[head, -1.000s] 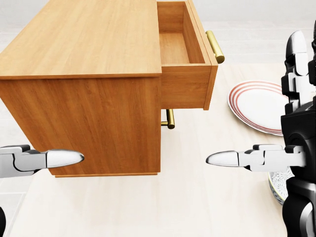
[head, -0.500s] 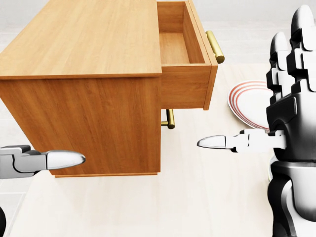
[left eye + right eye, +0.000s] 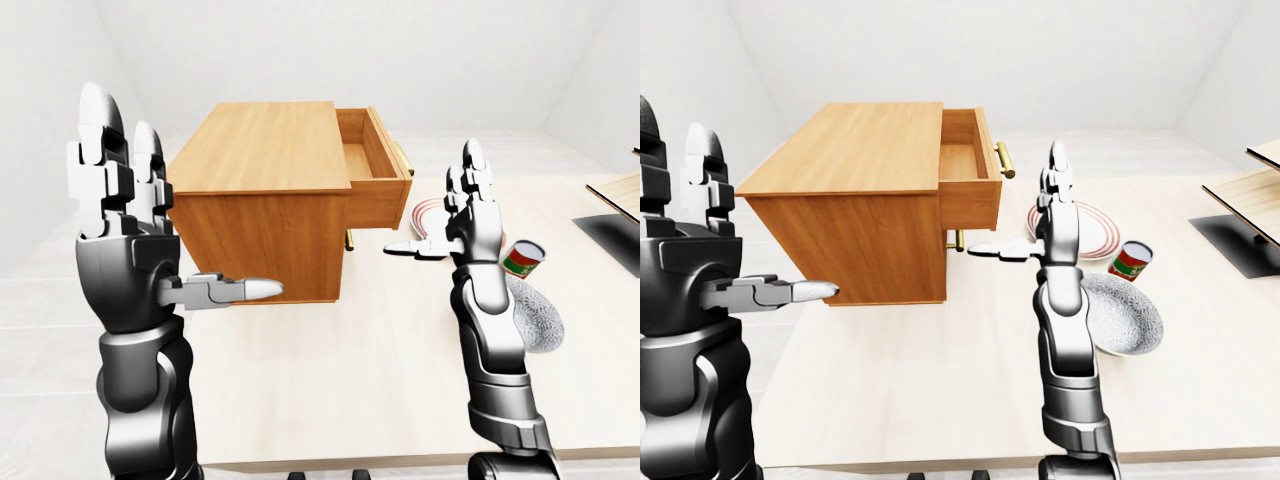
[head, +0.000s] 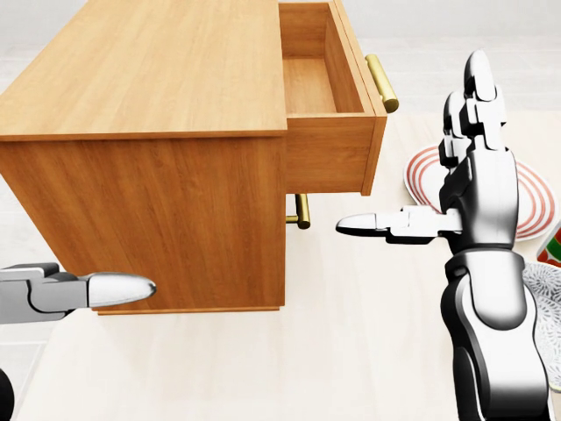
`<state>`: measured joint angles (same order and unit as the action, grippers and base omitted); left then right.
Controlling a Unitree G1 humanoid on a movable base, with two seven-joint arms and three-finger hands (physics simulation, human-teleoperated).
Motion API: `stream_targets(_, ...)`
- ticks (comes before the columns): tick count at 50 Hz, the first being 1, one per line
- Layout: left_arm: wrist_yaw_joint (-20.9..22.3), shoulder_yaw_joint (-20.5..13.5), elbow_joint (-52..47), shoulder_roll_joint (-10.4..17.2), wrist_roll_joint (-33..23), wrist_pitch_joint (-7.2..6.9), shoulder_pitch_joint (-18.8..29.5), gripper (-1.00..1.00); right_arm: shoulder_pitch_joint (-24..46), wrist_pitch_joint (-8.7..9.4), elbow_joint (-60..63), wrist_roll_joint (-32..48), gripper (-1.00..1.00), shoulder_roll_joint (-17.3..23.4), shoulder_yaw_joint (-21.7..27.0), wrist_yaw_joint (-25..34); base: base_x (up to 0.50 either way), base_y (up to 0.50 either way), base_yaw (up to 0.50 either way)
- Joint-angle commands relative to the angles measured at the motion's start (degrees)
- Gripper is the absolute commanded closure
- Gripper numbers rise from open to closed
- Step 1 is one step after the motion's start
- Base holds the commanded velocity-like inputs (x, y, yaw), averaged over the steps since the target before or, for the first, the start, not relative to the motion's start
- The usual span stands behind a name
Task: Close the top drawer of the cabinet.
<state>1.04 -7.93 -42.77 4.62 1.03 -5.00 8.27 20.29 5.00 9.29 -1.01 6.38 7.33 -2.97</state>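
Observation:
A wooden cabinet point(image 4: 140, 79) stands on the pale table. Its top drawer point(image 4: 329, 153) is pulled out to the right in the head view and looks empty. Its brass handle point(image 4: 382, 83) is on the right face. A second brass handle point(image 4: 301, 211) shows below, on the shut lower drawer. My right hand point(image 4: 421, 167) is open, with fingers up and thumb pointing left. It is to the right of and below the drawer front and apart from it. My left hand point(image 3: 170, 230) is open and empty, at the cabinet's left side and lower in the view.
A red-ringed plate point(image 4: 425, 189) lies right of the drawer, partly behind my right hand. A red can point(image 3: 1130, 261) and a speckled bowl point(image 3: 1125, 318) sit further right. A dark mat and a wooden board point(image 3: 615, 200) are at the far right edge.
My right hand has moved left and away from the camera, toward the drawer front, still open. The left hand and the drawer have hardly moved.

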Motion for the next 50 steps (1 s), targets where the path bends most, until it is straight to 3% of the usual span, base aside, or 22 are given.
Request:
stream_targets(1,0.22,0.08,0.13,0.04,-0.20,0.00,0.00,-1.00,2.39,0.00,-5.58,-0.71,-1.00,0.54,-0.23,-0.71,0.00,0.00,0.00)
stream_targets(17,0.05,-0.63,0.42,-0.03,0.24,0.00,0.41,-1.00,2.41,0.00,-1.19,-0.64,-1.00,1.07,-0.14,-1.71,0.00,0.00,0.00)
stream_targets(36,1.47,1.35,0.20,-0.12,-1.39,0.00,-0.07,-1.00,8.95,0.00,-22.97,-0.30,-1.00,1.87,-0.32,-1.89,0.00,0.00,0.00)
stream_targets(41,1.70,1.19,0.01,-0.34,-1.37,0.00,-0.23,-1.00,10.58,-1.59,-27.33,-0.61,-1.00,1.70,-0.85,-1.71,0.00,0.00,0.00)
stream_targets(43,1.80,1.32,0.00,-0.33,-1.49,0.00,-0.33,-1.00,11.84,-3.35,-30.86,-0.69,-1.00,1.67,-0.90,-1.59,0.00,0.00,0.00)
stream_targets(50,1.85,1.39,-0.55,-0.33,-1.64,0.00,-0.19,-1.00,14.32,-5.53,-36.07,-0.70,-1.00,1.59,-1.25,-1.83,0.00,0.00,0.00)
